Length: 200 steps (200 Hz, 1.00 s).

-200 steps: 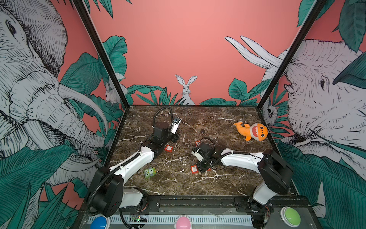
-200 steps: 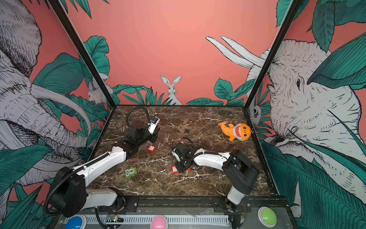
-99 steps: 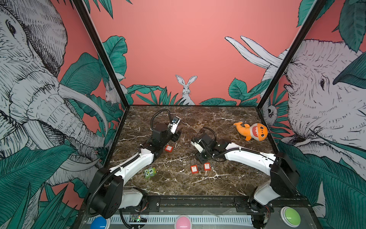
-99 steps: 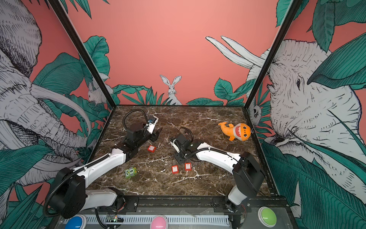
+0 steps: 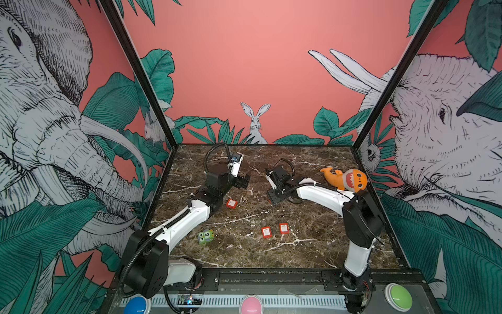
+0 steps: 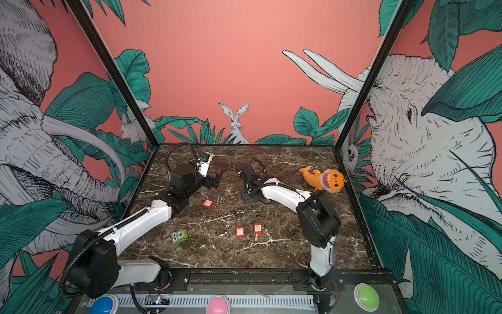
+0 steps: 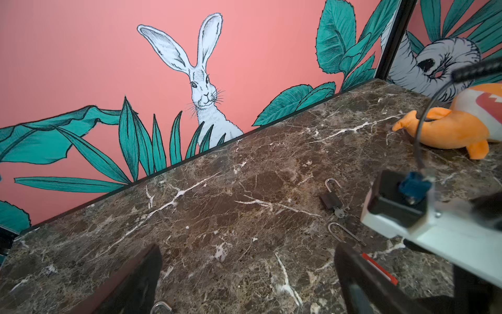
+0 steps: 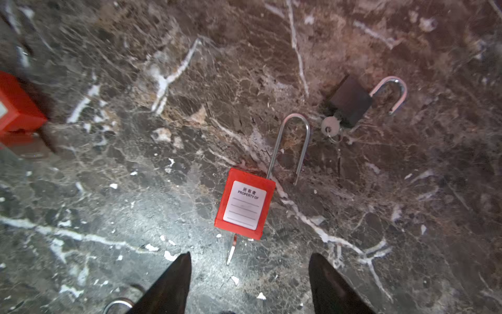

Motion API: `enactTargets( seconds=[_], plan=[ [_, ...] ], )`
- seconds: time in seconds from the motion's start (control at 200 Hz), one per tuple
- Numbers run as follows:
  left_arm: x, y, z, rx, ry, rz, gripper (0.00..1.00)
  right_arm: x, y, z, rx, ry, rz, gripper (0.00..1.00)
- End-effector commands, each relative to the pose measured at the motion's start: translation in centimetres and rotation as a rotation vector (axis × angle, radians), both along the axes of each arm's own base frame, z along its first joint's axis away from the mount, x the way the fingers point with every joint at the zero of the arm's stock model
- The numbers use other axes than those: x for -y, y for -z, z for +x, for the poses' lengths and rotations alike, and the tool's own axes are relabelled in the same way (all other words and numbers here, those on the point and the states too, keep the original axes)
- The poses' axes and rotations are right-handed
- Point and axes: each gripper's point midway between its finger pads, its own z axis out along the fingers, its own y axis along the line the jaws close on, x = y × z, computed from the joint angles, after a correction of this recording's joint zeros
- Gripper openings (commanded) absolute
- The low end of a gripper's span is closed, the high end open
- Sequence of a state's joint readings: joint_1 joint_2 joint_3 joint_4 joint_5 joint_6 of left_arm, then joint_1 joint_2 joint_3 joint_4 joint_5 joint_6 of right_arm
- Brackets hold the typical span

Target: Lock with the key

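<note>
Several red padlocks lie on the marble table [image 5: 312,244]. One red padlock [image 8: 244,204] lies just ahead of my right gripper [image 8: 250,261], its long shackle [image 8: 292,141] sprung open and a key [image 8: 231,251] in its base. The right jaws stand apart over bare marble, holding nothing. Beside it lies a small dark padlock [image 8: 350,102] with its own key [image 8: 330,126] and an open shackle. My left gripper [image 7: 247,252] hovers wide open and empty; the dark padlock [image 7: 330,199] lies ahead of it. In both top views the left gripper [image 5: 243,180] [image 6: 216,180] faces the right gripper [image 5: 273,195] [image 6: 247,197].
One more red padlock [image 5: 231,203] lies below the left gripper, and two [image 5: 266,232] [image 5: 283,228] lie side by side nearer the front. A green toy [image 5: 205,236] sits front left. An orange shark plush [image 5: 345,179] lies back right, behind the right forearm.
The right gripper let go of a red padlock at the front, opened and moved back toward the middle. The left gripper opened and drew up and back from its red padlock.
</note>
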State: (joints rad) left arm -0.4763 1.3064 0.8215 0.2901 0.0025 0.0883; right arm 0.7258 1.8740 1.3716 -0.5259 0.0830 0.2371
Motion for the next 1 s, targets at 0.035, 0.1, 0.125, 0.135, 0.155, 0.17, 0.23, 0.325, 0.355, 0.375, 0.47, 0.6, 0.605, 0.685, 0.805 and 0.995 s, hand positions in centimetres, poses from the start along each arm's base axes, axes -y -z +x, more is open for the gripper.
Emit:
enactTargets(
  seconds=[0.035, 0.1, 0.125, 0.135, 0.155, 0.17, 0.23, 0.325, 0.355, 0.375, 0.47, 0.6, 0.605, 0.685, 0.805, 0.995],
  plan=[
    [0.6, 1.1, 0.0, -0.063, 0.022, -0.039, 1.0, -1.1, 0.2, 1.3, 0.019, 0.045, 0.026, 0.7],
    [0.8, 1.4, 0.0, -0.074, 0.034, -0.04, 0.99, -1.4, 1.0, 1.5, 0.008, 0.054, 0.03, 0.69],
    [1.0, 1.4, 0.0, -0.073, 0.042, -0.041, 0.99, -1.4, 1.2, 1.6, 0.005, 0.062, 0.028, 0.69],
    [1.1, 1.4, -0.1, -0.074, 0.046, -0.04, 1.0, -1.4, 1.3, 1.6, 0.003, 0.063, 0.028, 0.69],
    [1.2, 1.4, -0.1, -0.072, 0.052, -0.039, 1.0, -1.4, 1.5, 1.7, 0.001, 0.066, 0.027, 0.69],
    [1.2, 1.4, -0.1, -0.072, 0.057, -0.04, 0.99, -1.5, 1.7, 1.7, -0.004, 0.068, 0.024, 0.68],
    [1.4, 1.4, -0.1, -0.071, 0.07, -0.037, 0.99, -1.5, 2.3, 2.0, -0.006, 0.086, 0.021, 0.66],
    [1.5, 1.4, -0.2, -0.067, 0.077, -0.034, 0.99, -1.8, 3.0, 2.0, -0.018, 0.095, 0.033, 0.63],
    [1.5, 1.5, -0.2, -0.067, 0.079, -0.031, 0.98, -2.0, 3.3, 2.0, -0.026, 0.095, 0.038, 0.63],
    [1.5, 1.5, -0.2, -0.067, 0.08, -0.029, 0.98, -2.0, 3.4, 2.0, -0.027, 0.098, 0.04, 0.62],
    [1.6, 1.5, -0.4, -0.063, 0.089, -0.023, 0.94, -2.1, 4.2, 1.9, -0.045, 0.112, 0.039, 0.59],
    [1.6, 1.5, -0.4, -0.061, 0.094, -0.019, 0.91, -2.0, 4.8, 1.8, -0.061, 0.128, 0.034, 0.55],
    [1.6, 1.6, -0.4, -0.062, 0.094, -0.017, 0.9, -2.0, 4.9, 1.7, -0.062, 0.128, 0.033, 0.54],
    [1.8, 1.6, -0.4, -0.065, 0.106, -0.016, 0.88, -2.0, 5.1, 1.8, -0.061, 0.135, 0.04, 0.52],
    [2.2, 1.7, -0.6, -0.066, 0.13, -0.015, 0.85, -2.1, 5.2, 1.7, -0.07, 0.123, 0.035, 0.42],
    [2.7, 1.4, -1.0, -0.035, 0.176, -0.005, 0.81, -2.3, 3.1, 1.9, -0.018, 0.056, 0.051, 0.29]
  ],
)
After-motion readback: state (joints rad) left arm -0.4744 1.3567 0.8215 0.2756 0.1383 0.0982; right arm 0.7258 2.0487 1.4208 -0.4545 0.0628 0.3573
